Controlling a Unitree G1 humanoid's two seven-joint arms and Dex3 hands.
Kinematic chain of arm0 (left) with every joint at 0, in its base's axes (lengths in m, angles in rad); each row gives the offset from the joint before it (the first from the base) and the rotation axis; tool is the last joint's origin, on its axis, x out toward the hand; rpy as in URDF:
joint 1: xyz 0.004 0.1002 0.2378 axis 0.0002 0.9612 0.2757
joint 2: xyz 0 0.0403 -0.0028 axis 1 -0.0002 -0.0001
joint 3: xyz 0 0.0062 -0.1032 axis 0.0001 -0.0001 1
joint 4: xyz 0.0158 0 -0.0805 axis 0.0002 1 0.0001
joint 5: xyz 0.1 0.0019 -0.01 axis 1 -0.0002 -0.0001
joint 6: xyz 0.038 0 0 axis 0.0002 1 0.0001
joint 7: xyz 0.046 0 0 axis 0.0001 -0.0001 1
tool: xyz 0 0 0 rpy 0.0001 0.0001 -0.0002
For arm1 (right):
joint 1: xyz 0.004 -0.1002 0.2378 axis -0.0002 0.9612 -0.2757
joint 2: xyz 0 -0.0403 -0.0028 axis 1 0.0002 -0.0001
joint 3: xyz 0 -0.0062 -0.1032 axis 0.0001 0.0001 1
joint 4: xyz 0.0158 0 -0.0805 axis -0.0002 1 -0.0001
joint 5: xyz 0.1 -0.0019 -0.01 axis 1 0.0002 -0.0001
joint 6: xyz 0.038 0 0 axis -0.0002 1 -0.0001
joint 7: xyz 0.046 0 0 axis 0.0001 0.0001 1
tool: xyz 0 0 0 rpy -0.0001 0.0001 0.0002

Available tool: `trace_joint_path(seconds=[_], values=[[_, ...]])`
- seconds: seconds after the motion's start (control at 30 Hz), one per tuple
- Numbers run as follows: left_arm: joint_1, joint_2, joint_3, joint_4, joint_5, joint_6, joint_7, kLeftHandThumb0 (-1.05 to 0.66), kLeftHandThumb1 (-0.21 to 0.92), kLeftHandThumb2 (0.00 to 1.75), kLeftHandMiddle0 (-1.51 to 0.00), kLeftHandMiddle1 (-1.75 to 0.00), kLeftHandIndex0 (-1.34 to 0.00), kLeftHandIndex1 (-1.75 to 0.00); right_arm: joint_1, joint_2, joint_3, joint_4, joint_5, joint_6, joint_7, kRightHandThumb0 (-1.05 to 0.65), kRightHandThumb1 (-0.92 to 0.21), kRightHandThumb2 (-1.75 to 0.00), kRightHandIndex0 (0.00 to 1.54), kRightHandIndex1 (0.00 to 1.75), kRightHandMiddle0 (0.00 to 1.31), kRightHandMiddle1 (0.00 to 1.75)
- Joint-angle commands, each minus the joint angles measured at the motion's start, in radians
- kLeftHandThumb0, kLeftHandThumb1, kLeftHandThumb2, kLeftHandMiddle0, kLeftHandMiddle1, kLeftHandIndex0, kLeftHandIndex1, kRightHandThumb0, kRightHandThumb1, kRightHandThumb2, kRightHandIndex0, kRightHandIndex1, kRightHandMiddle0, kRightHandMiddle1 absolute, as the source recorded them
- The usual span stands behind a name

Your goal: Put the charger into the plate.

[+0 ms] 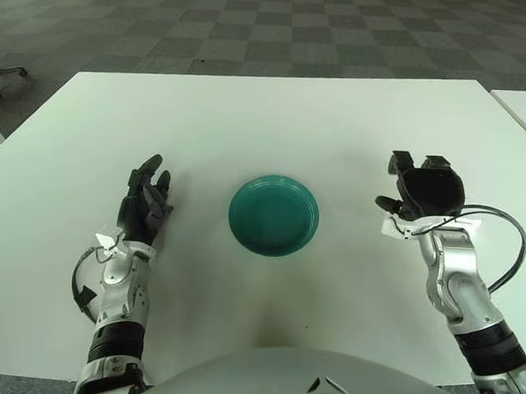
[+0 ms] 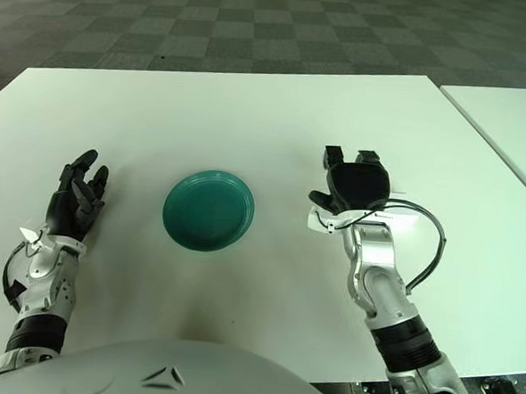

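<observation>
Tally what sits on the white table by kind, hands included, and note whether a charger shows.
Teal plate: 1
Robot hands: 2, the left hand left of the plate, the right hand right of it
Charger: 0 clearly visible; the right hand may hide it
Total: 3
</observation>
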Motion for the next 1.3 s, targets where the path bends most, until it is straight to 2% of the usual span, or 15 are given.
trace_joint_path(seconds=[0.0,0.17,0.43,0.7,0.97,1.27], values=[[0.011,-0.004,-0.002,0.038,0.001,0.029,0.002,-0.93,0.92,1.04,-0.30,0.00,0.00,-0.72,-0.025,-0.009,0.010,0.003,-0.038,0.000,0.039,-1.04,-0.92,-0.90,0.01,0.04,0.00,0.17],[0.007,-0.005,-0.003,0.041,0.004,0.028,0.004,-0.93,0.92,1.04,-0.30,0.00,0.00,-0.72,0.013,-0.036,-0.013,-0.098,-0.060,0.002,0.162,-1.05,-0.92,-0.92,0.00,0.01,0.00,0.03],[0.000,-0.006,-0.005,0.046,0.006,0.028,0.007,-0.93,0.92,1.04,-0.30,0.00,0.00,-0.72,0.014,-0.065,-0.047,-0.173,-0.076,0.001,0.355,-1.05,-0.92,-0.93,0.00,0.00,0.00,0.00],[-0.006,-0.006,-0.005,0.052,0.008,0.027,0.009,-0.93,0.92,1.04,-0.30,0.00,0.00,-0.72,0.022,-0.088,-0.093,-0.179,-0.095,-0.002,0.434,-1.05,-0.92,-0.97,0.00,0.00,0.00,0.00],[-0.013,-0.003,-0.003,0.061,0.007,0.026,0.008,-0.93,0.92,1.04,-0.30,0.00,0.00,-0.72,0.030,-0.112,-0.127,-0.214,-0.137,0.001,0.561,-1.05,-0.92,-0.99,0.00,0.00,0.00,0.00],[-0.022,0.001,0.001,0.074,0.006,0.024,0.005,-0.93,0.92,1.04,-0.30,0.00,0.00,-0.72,0.070,-0.100,-0.183,-0.235,-0.197,0.024,0.598,-1.05,-0.92,-1.02,0.00,0.00,0.00,0.00]])
